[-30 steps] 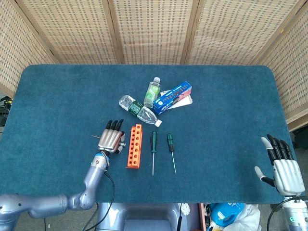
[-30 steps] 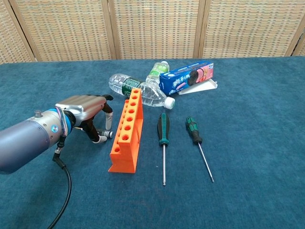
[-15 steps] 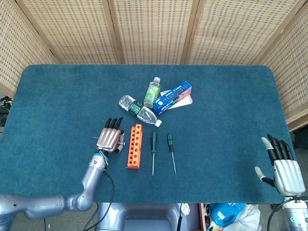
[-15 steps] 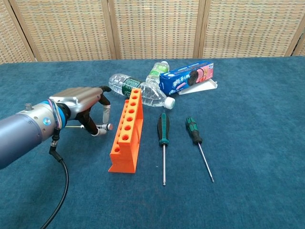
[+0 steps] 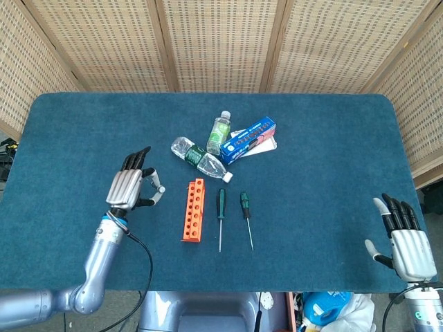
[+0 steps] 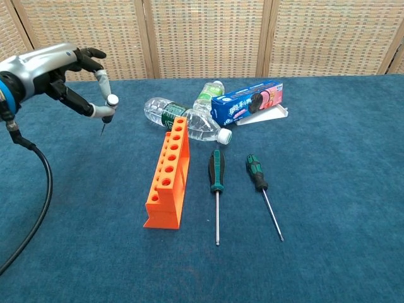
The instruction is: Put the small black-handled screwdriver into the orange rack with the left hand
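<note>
Left hand (image 6: pixel 60 76) is raised left of the rack (image 6: pixel 168 173), thumb and finger pinching the small screwdriver (image 6: pixel 107 110), tip down. Step: carry to rack. Next, I judge: move right, align the tip over a hole, lower. Right hand (image 5: pixel 403 238) spread, idle.

I see a matt orange plastic rack (image 6: pixel 167 180) on rough blue cloth (image 6: pixel 328 189); my left hand (image 5: pixel 131 188) gleams metallic.

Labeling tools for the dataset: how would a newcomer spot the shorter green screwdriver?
On the blue table, right of the orange rack, two green-handled screwdrivers lie side by side. The shorter green screwdriver is the right one, farther from the rack than the longer screwdriver.
</note>
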You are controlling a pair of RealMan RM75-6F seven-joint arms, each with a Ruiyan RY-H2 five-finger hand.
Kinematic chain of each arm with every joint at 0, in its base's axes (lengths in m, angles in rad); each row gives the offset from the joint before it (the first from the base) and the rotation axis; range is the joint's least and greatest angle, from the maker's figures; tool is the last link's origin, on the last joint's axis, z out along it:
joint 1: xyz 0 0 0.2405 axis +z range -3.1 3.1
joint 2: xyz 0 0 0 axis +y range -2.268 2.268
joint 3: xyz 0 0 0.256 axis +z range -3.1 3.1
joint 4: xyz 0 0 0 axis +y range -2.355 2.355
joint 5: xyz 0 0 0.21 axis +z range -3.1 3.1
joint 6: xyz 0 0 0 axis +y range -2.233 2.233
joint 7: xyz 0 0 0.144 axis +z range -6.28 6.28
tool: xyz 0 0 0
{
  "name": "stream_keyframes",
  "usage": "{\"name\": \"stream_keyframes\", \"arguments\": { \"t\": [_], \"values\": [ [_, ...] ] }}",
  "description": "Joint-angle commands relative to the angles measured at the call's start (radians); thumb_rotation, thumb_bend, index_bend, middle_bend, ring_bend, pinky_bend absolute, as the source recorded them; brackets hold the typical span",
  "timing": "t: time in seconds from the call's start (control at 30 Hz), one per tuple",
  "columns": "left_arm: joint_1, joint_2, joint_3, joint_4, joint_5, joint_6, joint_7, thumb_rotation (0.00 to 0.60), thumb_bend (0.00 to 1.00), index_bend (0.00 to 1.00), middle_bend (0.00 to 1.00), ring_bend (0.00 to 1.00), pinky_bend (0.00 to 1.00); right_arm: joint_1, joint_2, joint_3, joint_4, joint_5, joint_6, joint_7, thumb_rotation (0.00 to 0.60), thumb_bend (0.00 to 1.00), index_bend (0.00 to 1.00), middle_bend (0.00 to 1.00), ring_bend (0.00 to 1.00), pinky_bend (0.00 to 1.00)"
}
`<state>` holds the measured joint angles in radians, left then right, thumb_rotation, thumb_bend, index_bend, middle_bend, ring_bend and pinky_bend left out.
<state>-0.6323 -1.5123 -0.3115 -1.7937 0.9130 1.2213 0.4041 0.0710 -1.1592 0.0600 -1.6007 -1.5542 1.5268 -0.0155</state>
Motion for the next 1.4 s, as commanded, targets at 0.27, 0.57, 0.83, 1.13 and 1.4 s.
{"name": "stream_keyframes", "arguments": {
  "t": [0.27, 0.57, 0.83, 1.13, 1.4],
  "values": [
    [0.071, 0.118, -0.081, -0.148, 0.016, -0.034, -0.272, 0.6, 0.31, 0.6, 0.02, 0.0, 0.0, 0.002, -0.005, -0.001, -0.001, 0.002, -0.006, -0.015, 0.6, 0.28, 0.0, 0.0, 0.0, 0.0],
    [0.057, 0.145, -0.149, -0.268, -0.013, -0.095, -0.437, 0.6, 0.32, 0.6, 0.04, 0.0, 0.0, 0.005, -0.008, -0.002, 0.002, 0.002, -0.011, -0.014, 0.6, 0.28, 0.0, 0.0, 0.0, 0.0],
    [0.008, 0.104, -0.156, -0.289, -0.064, -0.119, -0.458, 0.6, 0.32, 0.61, 0.05, 0.0, 0.0, 0.004, -0.006, -0.002, 0.003, 0.003, -0.01, -0.009, 0.6, 0.28, 0.0, 0.0, 0.0, 0.0],
    [-0.038, 0.05, -0.144, -0.288, -0.118, -0.128, -0.465, 0.6, 0.32, 0.61, 0.05, 0.0, 0.0, 0.004, -0.003, 0.0, 0.006, 0.006, -0.01, 0.007, 0.6, 0.28, 0.0, 0.0, 0.0, 0.0],
    [-0.05, 0.034, -0.128, -0.3, -0.119, -0.122, -0.473, 0.6, 0.32, 0.61, 0.05, 0.0, 0.0, 0.003, -0.002, -0.001, 0.006, 0.003, -0.009, 0.008, 0.6, 0.28, 0.0, 0.0, 0.0, 0.0]
  ]
}}
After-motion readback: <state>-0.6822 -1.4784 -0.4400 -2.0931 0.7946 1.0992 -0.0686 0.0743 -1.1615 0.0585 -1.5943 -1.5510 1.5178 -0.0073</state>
